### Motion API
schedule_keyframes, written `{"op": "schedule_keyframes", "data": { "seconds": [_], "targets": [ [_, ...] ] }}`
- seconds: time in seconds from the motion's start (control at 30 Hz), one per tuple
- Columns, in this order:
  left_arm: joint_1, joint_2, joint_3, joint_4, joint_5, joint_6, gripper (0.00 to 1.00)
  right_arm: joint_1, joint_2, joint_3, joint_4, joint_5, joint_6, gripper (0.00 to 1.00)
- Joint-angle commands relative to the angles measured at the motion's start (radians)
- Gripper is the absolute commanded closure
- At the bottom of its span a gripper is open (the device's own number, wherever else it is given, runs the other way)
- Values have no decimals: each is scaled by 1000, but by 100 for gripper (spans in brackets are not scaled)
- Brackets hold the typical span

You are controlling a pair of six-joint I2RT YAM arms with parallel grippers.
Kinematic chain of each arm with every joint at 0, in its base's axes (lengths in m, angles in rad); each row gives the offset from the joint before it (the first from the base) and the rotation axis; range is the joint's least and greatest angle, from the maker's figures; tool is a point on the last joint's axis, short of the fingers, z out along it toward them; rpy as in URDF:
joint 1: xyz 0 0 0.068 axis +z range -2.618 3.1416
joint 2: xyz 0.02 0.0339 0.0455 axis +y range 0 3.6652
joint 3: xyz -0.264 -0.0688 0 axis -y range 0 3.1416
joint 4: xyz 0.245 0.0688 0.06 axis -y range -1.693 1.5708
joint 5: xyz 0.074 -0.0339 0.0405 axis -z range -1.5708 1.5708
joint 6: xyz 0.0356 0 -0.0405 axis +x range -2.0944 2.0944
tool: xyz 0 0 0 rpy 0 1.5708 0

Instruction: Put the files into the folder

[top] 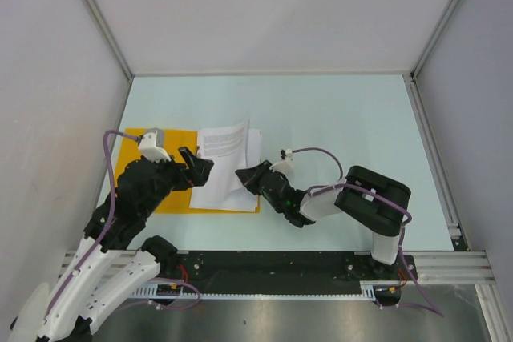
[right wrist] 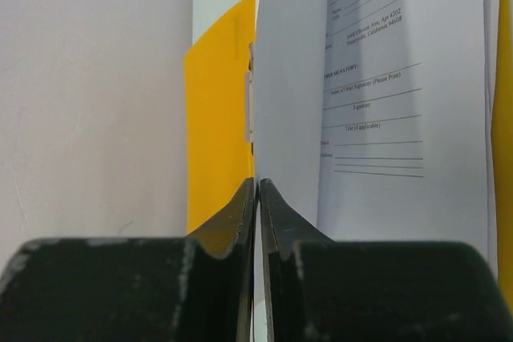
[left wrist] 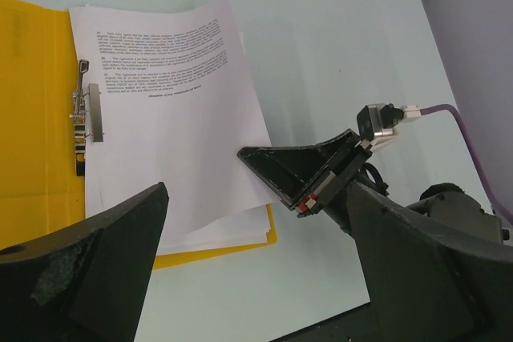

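The top camera looks down from behind the arm bases over the pale mint tabletop [top: 337, 118]. The left wrist camera peers down at it from well above, rightward, between the black left fingers [left wrist: 104, 254]. The right wrist camera sits close, sighting along the black right fingers [right wrist: 228, 222]. All share the white printed paper sheets [top: 220, 178] and flat orange-yellow folder [top: 128, 154].

Orange-yellow on the folder [top: 131, 159], with a silvery metal clip [left wrist: 86, 106] inside. White on the sheets [top: 224, 167], crossed by blocks and thin lines of fine black print. Pale blue-green over the table [top: 345, 118]; light grey on the walls [top: 264, 6]. Matt black on the left gripper [top: 202, 167] and the right gripper [top: 240, 175], with a red spot beside the right one. Purple on the cables [top: 321, 152].
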Motion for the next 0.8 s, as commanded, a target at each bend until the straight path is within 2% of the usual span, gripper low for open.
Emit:
{"op": "schedule_keyframes", "data": {
  "seconds": [0.0, 0.1, 0.3, 0.77],
  "targets": [
    [10, -6, -9, 24, 22, 5, 0, 8, 3, -1, 3, -25, -37, 90],
    [10, -4, -17, 36, 33, -3, 0, 9, 3, -1, -38, -32, -10, 91],
    [12, 3, -20, 44, 50, -9, 0, 29, 21, -1, 3, -46, 36, 91],
    [12, 6, -25, 45, 57, -11, 0, 18, 51, -1, 43, -75, 21, 90]
  ]
}}
